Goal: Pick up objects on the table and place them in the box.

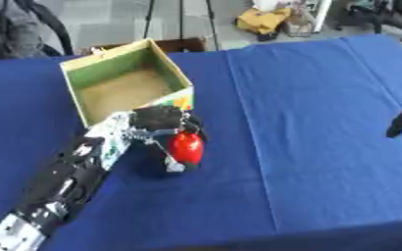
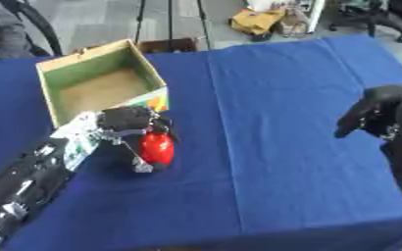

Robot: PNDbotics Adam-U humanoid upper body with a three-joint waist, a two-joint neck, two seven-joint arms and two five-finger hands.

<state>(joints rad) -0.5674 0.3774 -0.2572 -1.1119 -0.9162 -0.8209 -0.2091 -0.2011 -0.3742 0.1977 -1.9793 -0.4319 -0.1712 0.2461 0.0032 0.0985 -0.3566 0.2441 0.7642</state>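
A red rounded object (image 1: 187, 147) is held just above the blue tablecloth, in front of the box's near right corner. My left hand (image 1: 159, 121) is shut on it, fingers curled round its sides. The open cardboard box (image 1: 174, 69), green inside with a tan floor, stands at the back left and looks empty. My right hand (image 2: 372, 112) hovers at the right side, fingers curled downward, holding nothing.
The blue tablecloth (image 1: 307, 122) covers the whole table, with a fold line running front to back. Beyond the far edge are a chair, a yellow bag (image 1: 263, 19) and a dark box on the floor.
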